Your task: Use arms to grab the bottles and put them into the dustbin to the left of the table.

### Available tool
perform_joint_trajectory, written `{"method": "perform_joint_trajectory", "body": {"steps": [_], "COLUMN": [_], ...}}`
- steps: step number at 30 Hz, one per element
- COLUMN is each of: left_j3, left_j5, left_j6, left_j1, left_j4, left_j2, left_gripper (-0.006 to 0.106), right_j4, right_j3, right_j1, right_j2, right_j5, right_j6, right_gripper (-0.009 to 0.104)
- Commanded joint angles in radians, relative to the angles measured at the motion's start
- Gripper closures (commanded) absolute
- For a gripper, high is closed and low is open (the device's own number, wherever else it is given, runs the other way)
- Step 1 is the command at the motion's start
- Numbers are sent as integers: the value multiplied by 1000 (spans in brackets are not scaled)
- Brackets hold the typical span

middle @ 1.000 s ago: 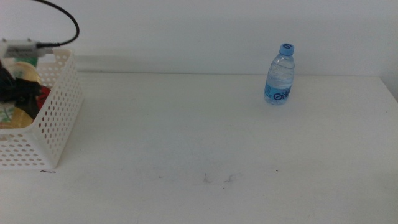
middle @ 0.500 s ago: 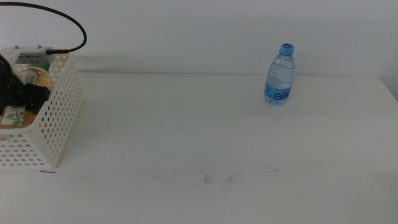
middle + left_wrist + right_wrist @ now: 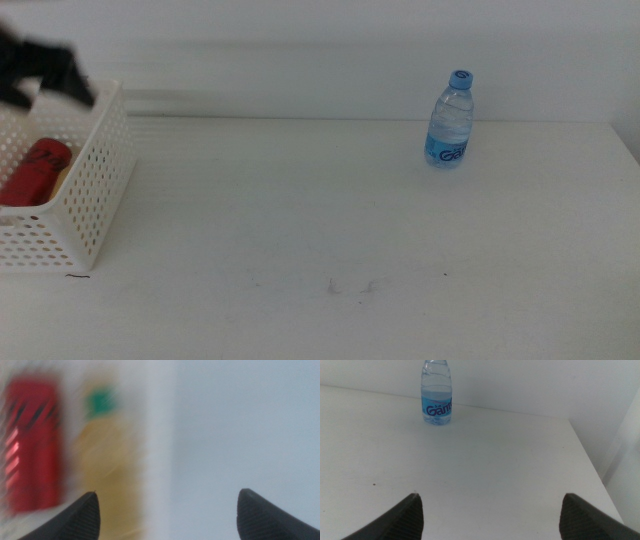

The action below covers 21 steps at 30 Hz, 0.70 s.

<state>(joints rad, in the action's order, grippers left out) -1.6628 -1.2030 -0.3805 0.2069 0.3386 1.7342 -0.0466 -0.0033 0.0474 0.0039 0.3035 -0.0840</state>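
Note:
A clear water bottle with a blue cap stands upright on the right of the table; the right wrist view also shows this bottle, well ahead of my open, empty right gripper. The white perforated dustbin sits at the left edge with a red soda can lying inside. My left gripper is a dark blur above the bin's far rim. Its wrist view is blurred: the left gripper is open and empty, and past it lie the red can and the yellow tea bottle.
A pale wall runs behind the table's far edge. A few faint dark scuffs mark the tabletop near the front. The table's right edge lies well to the right of the water bottle.
My left gripper has risen out of the dustbin, leaving the yellow tea bottle inside; the red can now shows in the bin. The water bottle has not moved.

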Motion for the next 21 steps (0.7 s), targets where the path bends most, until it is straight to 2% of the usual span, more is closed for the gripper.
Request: {"method": "perform_joint_trajectory", "body": {"steps": [1,3,4,8,11,14,21], "left_j3": [4,15,17,17,17,17,17], "left_j5": [-18,-13,16,112,175,218,227], "left_j6": [-32,-76,-87,-81,-31,-7,-7], "left_j1": [-90,-219,-295,-579,-719,-775,-775], "left_j4": [144,183,171,38,-37,-65,-48], "left_j2": [-125,-213,-263,-369,-399,-408,-406], "left_gripper": [7,7,7,7,7,7,7], "right_j4": [-3,-3,-3,-3,-3,-3,-3], "right_j3": [3,3,3,3,3,3,3], "right_j1": [-8,-8,-8,-8,-8,-8,-8], "right_j2": [-4,-4,-4,-4,-4,-4,-4], "right_j5": [-12,-12,-12,-12,-12,-12,-12], "right_j6": [-2,-2,-2,-2,-2,-2,-2], "right_gripper": [19,19,19,19,19,19,19]}}
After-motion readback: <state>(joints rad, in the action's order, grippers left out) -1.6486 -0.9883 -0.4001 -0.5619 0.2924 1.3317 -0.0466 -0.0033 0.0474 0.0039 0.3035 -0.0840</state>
